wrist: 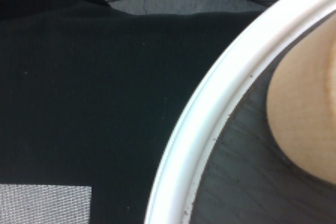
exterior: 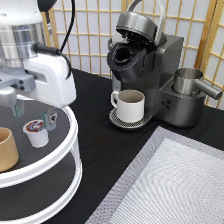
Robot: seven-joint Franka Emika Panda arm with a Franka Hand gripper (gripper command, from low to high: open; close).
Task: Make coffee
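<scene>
The coffee pod [exterior: 36, 133], small and white with a brown-and-red foil top, stands on the upper shelf of a round white two-tier stand [exterior: 70, 150] at the exterior view's left. My gripper [exterior: 33, 113] hangs open just above it, one finger on each side of the pod, not touching. The coffee machine [exterior: 145, 70] stands at the exterior view's top middle with its lid raised and its pod chamber showing. A white handled mug [exterior: 129, 105] sits on its drip tray. The wrist view shows the stand's rim [wrist: 195, 130] and the tan cup [wrist: 300, 110].
A tan handleless cup [exterior: 7, 149] stands on the shelf left of the pod. A steel milk jug [exterior: 192, 82] sits on the machine's right side. A grey woven mat [exterior: 170, 185] lies at the exterior view's bottom right. A folding screen [exterior: 90, 30] stands behind.
</scene>
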